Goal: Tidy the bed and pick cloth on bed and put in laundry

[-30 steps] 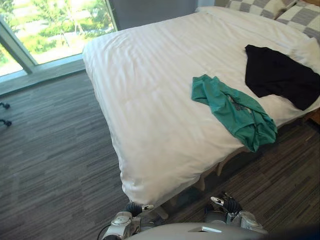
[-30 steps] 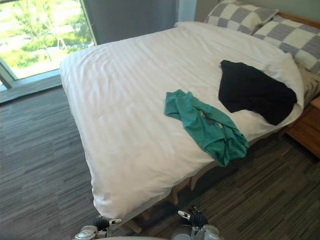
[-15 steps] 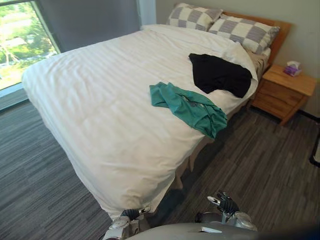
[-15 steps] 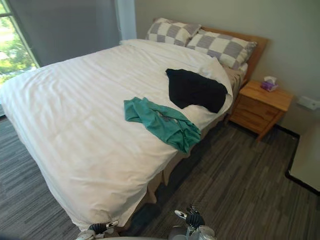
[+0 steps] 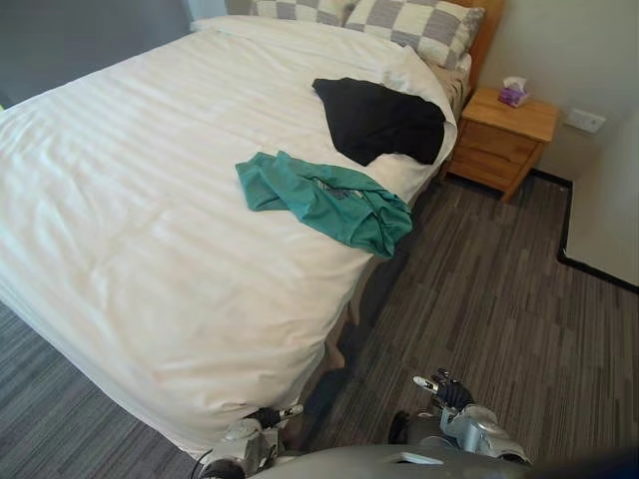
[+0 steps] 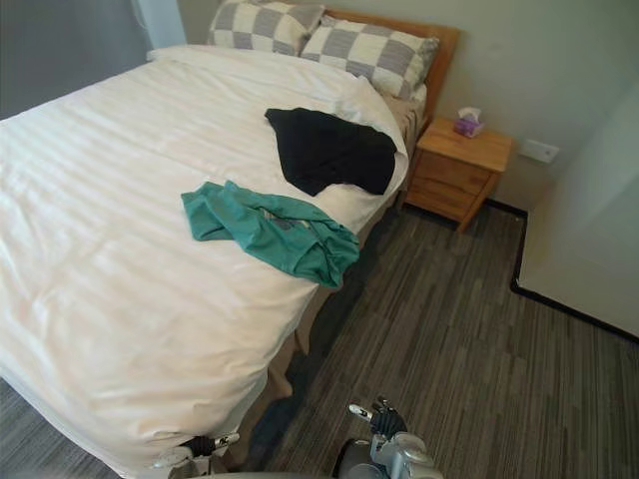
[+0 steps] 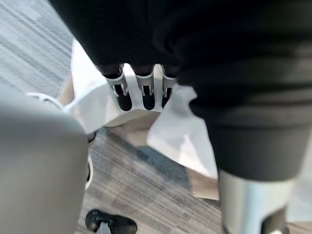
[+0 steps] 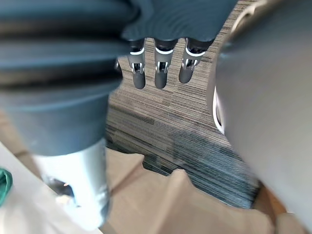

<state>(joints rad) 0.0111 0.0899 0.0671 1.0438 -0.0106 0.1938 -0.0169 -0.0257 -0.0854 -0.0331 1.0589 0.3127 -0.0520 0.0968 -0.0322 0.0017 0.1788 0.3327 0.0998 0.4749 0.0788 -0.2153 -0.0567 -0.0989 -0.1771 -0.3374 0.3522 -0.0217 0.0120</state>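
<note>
A crumpled green cloth (image 5: 324,200) lies on the white duvet (image 5: 150,230) near the bed's right edge. Beyond it, closer to the pillows, a black cloth (image 5: 381,118) is spread flat. Both hands hang low by the bed's near corner, far from the cloths. My left hand (image 5: 248,437) is open, its fingers (image 7: 143,92) straight beside the hanging duvet edge. The right hand (image 5: 449,397) is open too, its fingers (image 8: 160,73) pointing down over the carpet, holding nothing.
Two checked pillows (image 5: 409,25) lean on the wooden headboard. A wooden nightstand (image 5: 504,135) with a tissue box (image 5: 513,92) stands right of the bed. A pale wall panel (image 5: 609,210) bounds the striped grey carpet (image 5: 479,299) on the right.
The camera has swung to the right: the window has left the picture, and the nightstand and wall have come in. Cloths lie as before; both hands stay low.
</note>
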